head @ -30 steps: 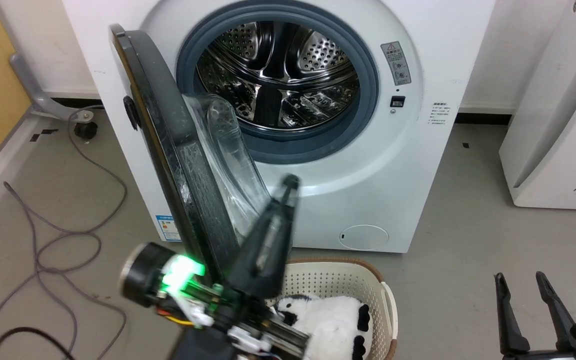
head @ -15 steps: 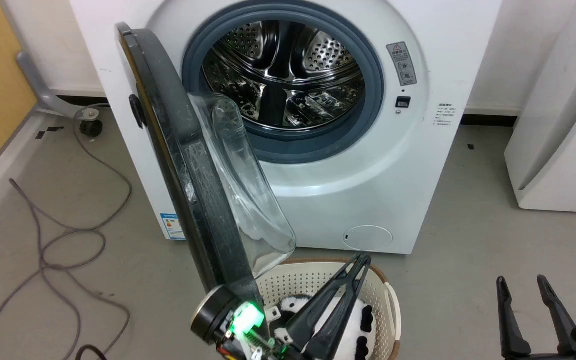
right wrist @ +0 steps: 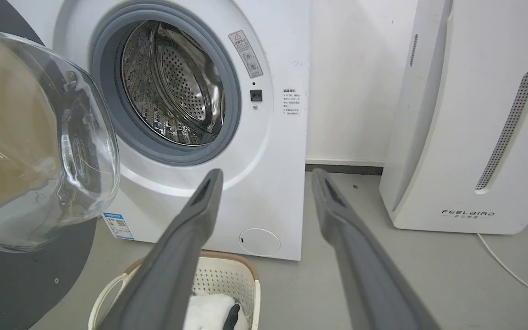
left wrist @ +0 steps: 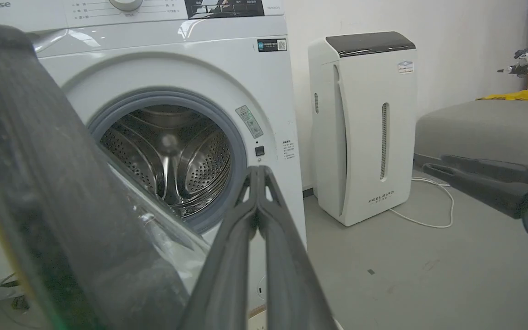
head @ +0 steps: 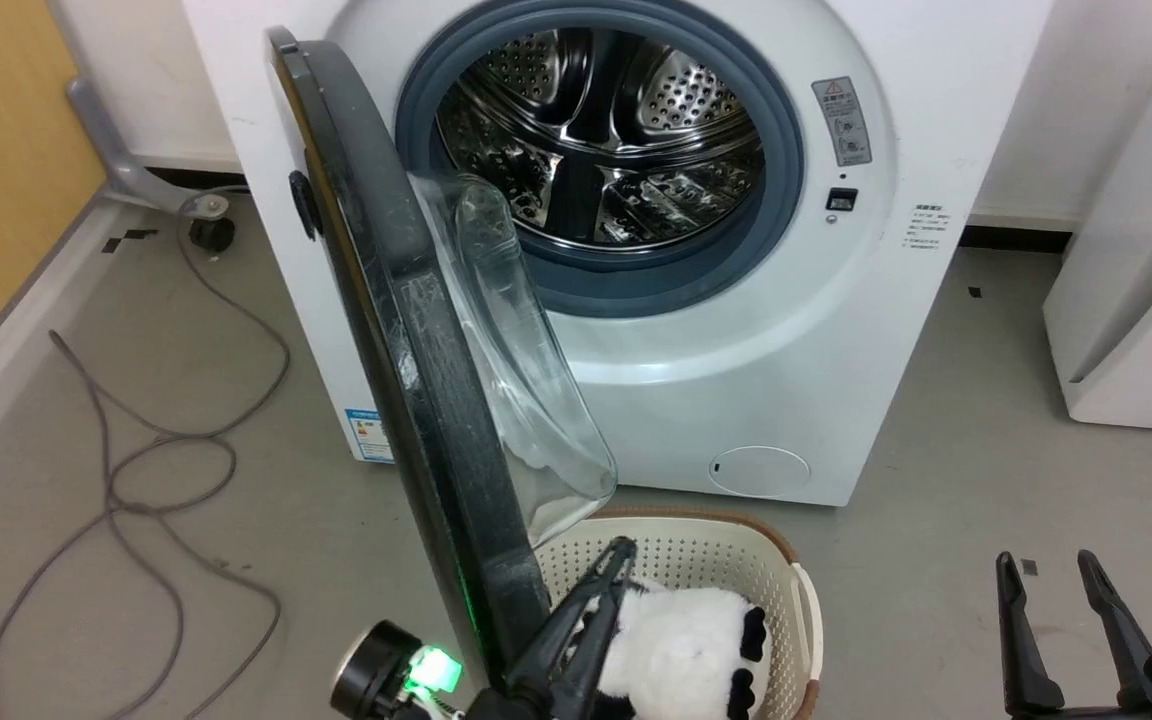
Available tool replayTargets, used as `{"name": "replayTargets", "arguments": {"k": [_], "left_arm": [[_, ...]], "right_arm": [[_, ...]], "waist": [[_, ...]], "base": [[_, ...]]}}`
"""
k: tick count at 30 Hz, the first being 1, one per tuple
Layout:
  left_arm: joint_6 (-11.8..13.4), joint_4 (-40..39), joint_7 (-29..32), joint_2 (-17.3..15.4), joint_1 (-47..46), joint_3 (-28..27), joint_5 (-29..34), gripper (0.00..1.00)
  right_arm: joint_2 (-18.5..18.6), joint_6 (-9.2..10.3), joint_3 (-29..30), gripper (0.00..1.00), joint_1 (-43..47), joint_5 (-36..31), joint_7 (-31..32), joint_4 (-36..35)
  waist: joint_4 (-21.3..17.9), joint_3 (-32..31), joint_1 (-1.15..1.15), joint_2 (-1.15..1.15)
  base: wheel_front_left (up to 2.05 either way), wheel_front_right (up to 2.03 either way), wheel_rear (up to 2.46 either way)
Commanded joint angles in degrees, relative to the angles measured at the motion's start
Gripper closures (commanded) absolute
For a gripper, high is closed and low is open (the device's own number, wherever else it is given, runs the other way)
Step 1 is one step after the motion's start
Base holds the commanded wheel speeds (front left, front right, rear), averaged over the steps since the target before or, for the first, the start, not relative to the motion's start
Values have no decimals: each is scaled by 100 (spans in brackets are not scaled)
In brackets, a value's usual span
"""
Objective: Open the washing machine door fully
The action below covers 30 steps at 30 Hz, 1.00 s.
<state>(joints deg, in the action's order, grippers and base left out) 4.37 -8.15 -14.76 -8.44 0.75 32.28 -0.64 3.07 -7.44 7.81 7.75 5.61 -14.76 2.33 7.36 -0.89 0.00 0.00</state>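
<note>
Left pincer [head: 619, 552] dropped clear of washing machine door [head: 406, 330], clenched empty by its lower edge. Right pincer [head: 1046, 562] released, well apart.

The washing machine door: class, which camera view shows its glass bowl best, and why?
The right wrist view: the washing machine door faces it, so the glass bowl shows broadside. The head view sees the bowl side-on; the left wrist view catches mostly blurred dark rim.
</note>
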Motion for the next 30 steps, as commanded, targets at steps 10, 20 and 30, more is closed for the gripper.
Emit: {"name": "replayTargets", "arguments": {"k": [10, 20, 30], "left_arm": [[82, 318, -24, -72, 102, -205, -119, 100], [103, 394, -24, -95, 130, -346, -139, 100], [146, 378, -24, -152, 216, -523, -185, 100]], "right_arm": [[-19, -5, 15, 0, 57, 30, -24, 1], [-19, -5, 3, 0, 55, 80, -24, 6], [-19, -5, 15, 0, 34, 129, -24, 20]], "waist": [[303, 62, 0, 0], [926, 85, 0, 0], [1489, 161, 0, 0]], "base": [[0, 0, 0], [0, 0, 0], [0, 0, 0]]}}
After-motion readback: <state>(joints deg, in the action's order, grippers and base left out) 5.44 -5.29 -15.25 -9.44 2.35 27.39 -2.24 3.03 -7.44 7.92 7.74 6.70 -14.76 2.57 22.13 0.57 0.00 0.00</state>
